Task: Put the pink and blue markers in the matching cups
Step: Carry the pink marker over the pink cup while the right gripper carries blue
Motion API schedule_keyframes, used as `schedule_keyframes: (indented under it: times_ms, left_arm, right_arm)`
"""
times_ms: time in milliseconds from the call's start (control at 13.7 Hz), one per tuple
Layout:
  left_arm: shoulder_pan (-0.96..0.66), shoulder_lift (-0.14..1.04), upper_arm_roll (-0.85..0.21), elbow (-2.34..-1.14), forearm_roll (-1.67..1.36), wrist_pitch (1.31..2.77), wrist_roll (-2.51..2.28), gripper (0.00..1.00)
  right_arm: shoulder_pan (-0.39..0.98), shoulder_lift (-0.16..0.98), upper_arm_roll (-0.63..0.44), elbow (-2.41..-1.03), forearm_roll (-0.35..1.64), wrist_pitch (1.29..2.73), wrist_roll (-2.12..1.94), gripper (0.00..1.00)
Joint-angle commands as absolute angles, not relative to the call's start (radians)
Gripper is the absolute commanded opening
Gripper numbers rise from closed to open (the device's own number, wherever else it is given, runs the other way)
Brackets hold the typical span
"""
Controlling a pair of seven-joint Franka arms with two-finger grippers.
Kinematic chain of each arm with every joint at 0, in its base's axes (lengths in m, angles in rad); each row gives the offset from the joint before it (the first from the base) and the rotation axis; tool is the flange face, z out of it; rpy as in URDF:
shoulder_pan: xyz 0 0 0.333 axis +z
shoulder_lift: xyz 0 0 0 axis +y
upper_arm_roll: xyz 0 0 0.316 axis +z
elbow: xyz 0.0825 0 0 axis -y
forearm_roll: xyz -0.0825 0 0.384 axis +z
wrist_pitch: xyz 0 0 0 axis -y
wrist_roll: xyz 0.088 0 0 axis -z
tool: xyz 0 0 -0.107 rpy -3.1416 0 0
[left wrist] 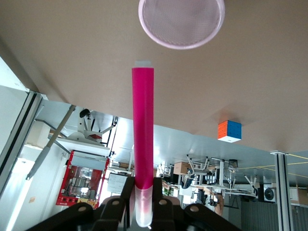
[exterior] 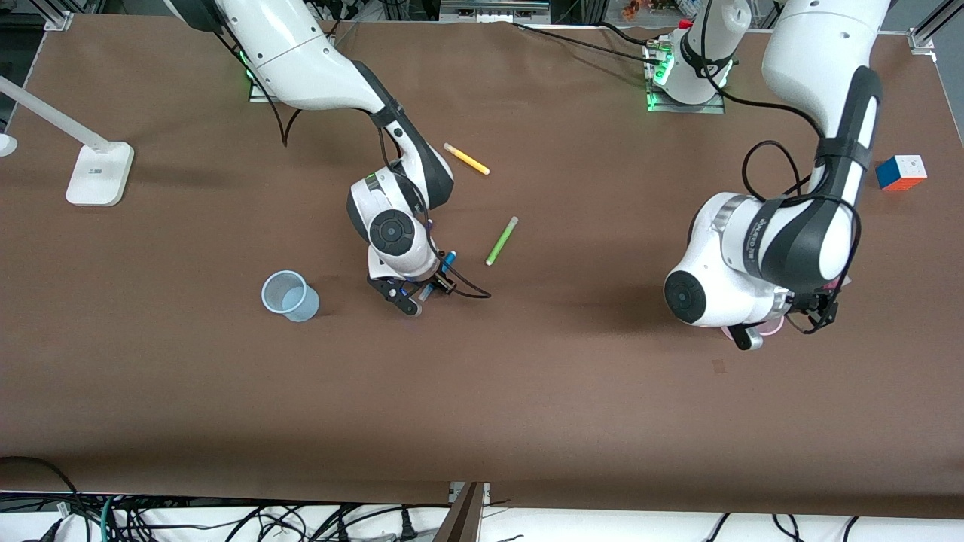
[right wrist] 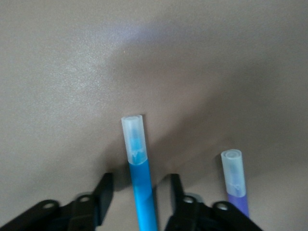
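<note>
My right gripper (exterior: 422, 293) is low at the table, open, with its fingers on either side of the blue marker (right wrist: 142, 192), which lies on the cloth; there is a gap on each side. The marker's blue end shows in the front view (exterior: 448, 261). The pale blue cup (exterior: 290, 295) stands upright beside this gripper, toward the right arm's end of the table. My left gripper (left wrist: 144, 182) is shut on the pale cap end of the pink marker (left wrist: 143, 130). The marker's free end points at the mouth of the pink cup (left wrist: 181, 23). In the front view that cup (exterior: 772, 327) is mostly hidden under the left gripper (exterior: 753, 335).
A purple marker (right wrist: 236, 178) lies beside the blue one. A green marker (exterior: 501, 241) and a yellow marker (exterior: 467, 159) lie farther from the front camera than the right gripper. A colour cube (exterior: 901, 172) sits near the left arm's end. A white lamp base (exterior: 99, 173) stands at the right arm's end.
</note>
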State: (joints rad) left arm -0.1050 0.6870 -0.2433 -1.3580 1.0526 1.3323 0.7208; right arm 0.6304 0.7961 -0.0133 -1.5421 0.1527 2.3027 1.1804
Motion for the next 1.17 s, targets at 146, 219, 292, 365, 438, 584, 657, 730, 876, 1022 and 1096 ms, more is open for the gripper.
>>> schedule_keyframes:
  times_ms: [146, 219, 292, 365, 438, 584, 657, 730, 876, 1022, 1096]
  left_arm:
    - [-0.065, 0.736, -0.244, -1.357, 1.066, 1.403, 0.738, 0.00]
    - [-0.049, 0.747, -0.244, -1.361, 1.060, 1.410, 0.733, 0.00]
    - [-0.045, 0.752, -0.244, -1.361, 1.039, 1.420, 0.733, 0.00]
    - [-0.043, 0.755, -0.244, -1.362, 1.026, 1.422, 0.733, 0.00]
    - [-0.034, 0.756, -0.244, -1.365, 1.013, 1.422, 0.735, 0.00]
    - [-0.032, 0.756, -0.244, -1.382, 0.965, 1.422, 0.733, 0.00]
    - [-0.031, 0.755, -0.244, -1.385, 0.938, 1.420, 0.733, 0.00]
    - [-0.029, 0.755, -0.244, -1.388, 0.921, 1.420, 0.732, 0.00]
    - [-0.025, 0.758, -0.244, -1.388, 0.916, 1.422, 0.729, 0.00]
    - [-0.015, 0.758, -0.244, -1.388, 0.914, 1.422, 0.723, 0.00]
    - [-0.017, 0.758, -0.244, -1.387, 0.913, 1.422, 0.721, 0.27]
  right_arm:
    - [0.638, 0.804, -0.020, -1.525, 0.160, 2.306, 1.161, 0.00]
    - [0.640, 0.798, -0.020, -1.523, 0.153, 2.304, 1.154, 0.00]
    - [0.638, 0.782, -0.024, -1.523, 0.150, 2.298, 1.143, 0.00]
    - [0.634, 0.744, -0.028, -1.526, 0.152, 2.275, 1.122, 0.00]
    - [0.629, 0.706, -0.032, -1.526, 0.155, 2.213, 1.099, 0.00]
    - [0.623, 0.614, -0.075, -1.528, 0.153, 2.073, 1.016, 0.00]
    - [0.623, 0.576, -0.106, -1.528, 0.153, 1.996, 0.967, 0.00]
    - [0.623, 0.534, -0.139, -1.529, 0.153, 1.929, 0.915, 0.00]
    - [0.623, 0.454, -0.227, -1.534, 0.152, 1.809, 0.772, 0.00]
    - [0.623, 0.395, -0.311, -1.555, 0.152, 1.735, 0.648, 0.00]
    - [0.623, 0.362, -0.346, -1.595, 0.152, 1.747, 0.618, 0.00]
